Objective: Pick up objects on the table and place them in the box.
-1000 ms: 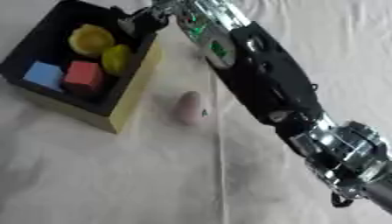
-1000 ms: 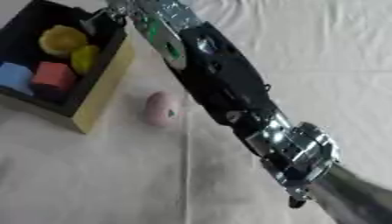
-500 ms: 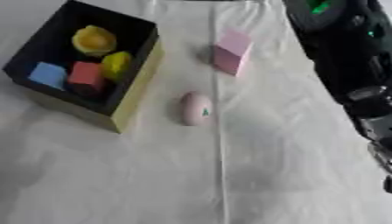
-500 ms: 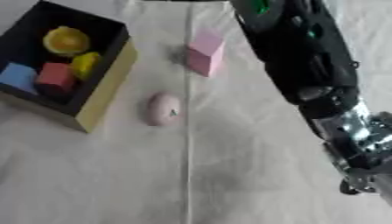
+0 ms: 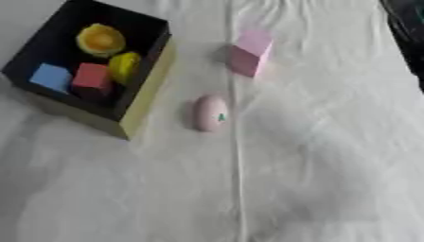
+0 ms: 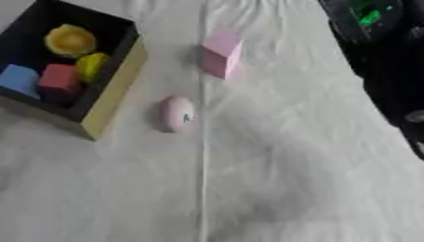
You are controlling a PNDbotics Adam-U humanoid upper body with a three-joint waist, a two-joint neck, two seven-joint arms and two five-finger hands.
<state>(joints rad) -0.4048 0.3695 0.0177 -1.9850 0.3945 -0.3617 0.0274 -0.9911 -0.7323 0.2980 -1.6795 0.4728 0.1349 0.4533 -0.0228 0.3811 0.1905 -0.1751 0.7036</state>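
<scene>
Beside the box (image 5: 141,101), on its right, 2 pink things lie on the white-clothed bench (image 5: 331,179): a pink egg (image 5: 211,112) just off the yellow wall, and a pink block (image 5: 248,53) further back, near the far right corner of the box. Inside the box we already see 4 things: a blue cube (image 5: 51,77), a red cube (image 5: 91,78), a yellow lump (image 5: 124,66) and a yellow-orange round piece (image 5: 100,39). We judge ourselves between picks, with 2 of 6 left. Our right arm (image 6: 377,56) shows only as a black casing far right of the box; neither hand is in view, so we cannot tell how the fingers stand. Next we need to reach for one pink thing, probably the egg, which may roll. Nothing blocks the way to the box.
</scene>
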